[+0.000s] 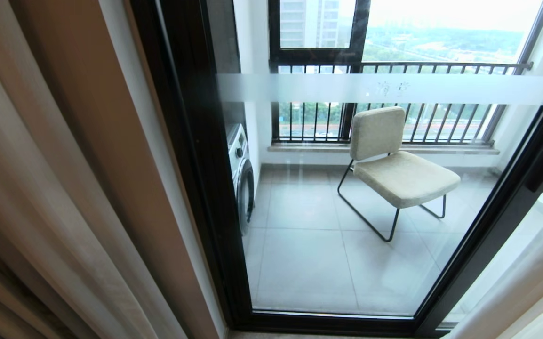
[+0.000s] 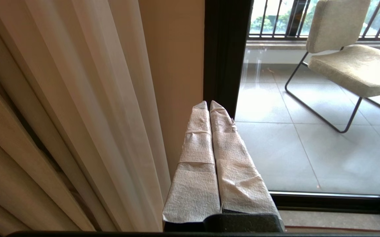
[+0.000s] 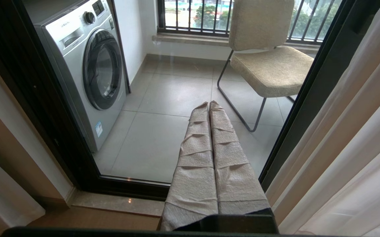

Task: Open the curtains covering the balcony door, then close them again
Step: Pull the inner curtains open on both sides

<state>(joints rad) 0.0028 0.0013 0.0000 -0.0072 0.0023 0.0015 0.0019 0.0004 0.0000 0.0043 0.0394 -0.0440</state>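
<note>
At the far left of the head view the curtains hang gathered in tall vertical pleats, cream-beige cloth with a paler sheer fold in front, drawn clear of the glass. The left pincer points toward the dark door frame with its two wrapped fingers pressed flat together and nothing between them; that gathered stack lies just beside it, on its outer side, its long folds running floor to ceiling. Further right stands the balcony door, its glass uncovered, with a frosted band across it; behind it are a washing machine, a cushioned chair and a barred railing. The right pincer faces the glass, likewise pinched together and empty. At the far right a second run of pale curtain hangs near this pincer, on its outer side. Judging by the bare glass, the curtains stand open, so closing seems the step left: each arm is nearer its own side's drape and would need to pull it inward, across the vertical folds, toward the middle of the door.
</note>
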